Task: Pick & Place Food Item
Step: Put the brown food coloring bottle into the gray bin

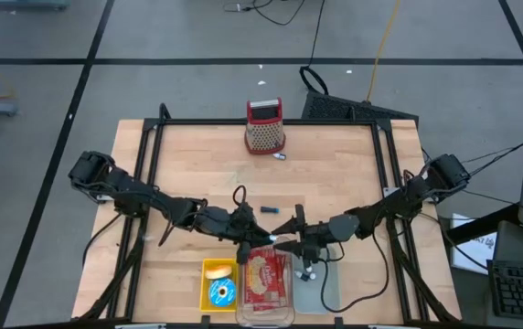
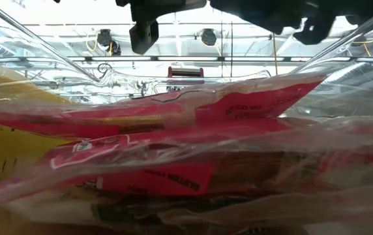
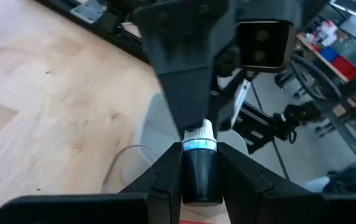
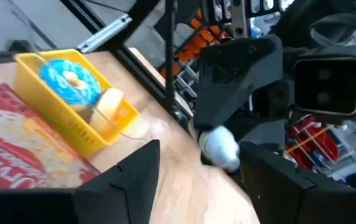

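Over the surface's middle, our left end effector (image 3: 200,163) clamps a dark white-capped marker (image 3: 200,168), our right end effector (image 4: 200,163) stands wide beside it, the handover unfinished.

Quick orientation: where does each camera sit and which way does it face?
High view: overhead, straight down on table, both arms.
Low view: table height, red packet fills it, arms above.
Left wrist view: past left gripper clamping dark tube.
Right wrist view: past open right gripper toward yellow bin.
Shared: high view shows that bin too.
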`<state>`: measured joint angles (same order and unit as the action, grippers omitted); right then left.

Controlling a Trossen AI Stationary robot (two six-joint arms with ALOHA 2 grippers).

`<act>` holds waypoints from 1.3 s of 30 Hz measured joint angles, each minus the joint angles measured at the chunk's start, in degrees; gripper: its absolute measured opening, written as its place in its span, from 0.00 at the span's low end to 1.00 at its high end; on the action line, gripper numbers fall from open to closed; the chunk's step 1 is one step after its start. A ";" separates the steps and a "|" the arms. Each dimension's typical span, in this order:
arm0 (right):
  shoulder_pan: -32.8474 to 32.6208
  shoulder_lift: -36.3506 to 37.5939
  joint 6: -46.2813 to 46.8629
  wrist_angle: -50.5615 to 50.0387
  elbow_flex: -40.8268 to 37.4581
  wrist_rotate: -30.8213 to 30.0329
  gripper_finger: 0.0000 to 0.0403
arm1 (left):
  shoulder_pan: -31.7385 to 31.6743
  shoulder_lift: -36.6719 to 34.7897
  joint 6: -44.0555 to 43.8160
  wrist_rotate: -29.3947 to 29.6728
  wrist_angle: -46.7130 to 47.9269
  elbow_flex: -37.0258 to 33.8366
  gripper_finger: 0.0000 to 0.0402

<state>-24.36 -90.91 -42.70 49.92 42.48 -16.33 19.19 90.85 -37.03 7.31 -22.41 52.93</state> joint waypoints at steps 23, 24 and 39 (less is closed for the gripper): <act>0.35 0.02 0.02 0.33 0.00 0.06 0.13 | -1.06 0.00 -0.40 -2.60 0.38 0.00 0.22; 0.35 0.02 0.05 0.29 0.00 0.06 0.12 | -1.06 0.00 -0.38 -2.60 0.39 0.00 0.22; 0.30 0.04 3.06 0.23 -0.02 0.16 0.11 | -2.00 -0.12 8.06 -0.31 -0.96 0.00 0.41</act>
<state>-24.06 -90.87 -39.64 50.15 42.46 -16.16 17.20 90.72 -28.97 7.01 -23.38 52.93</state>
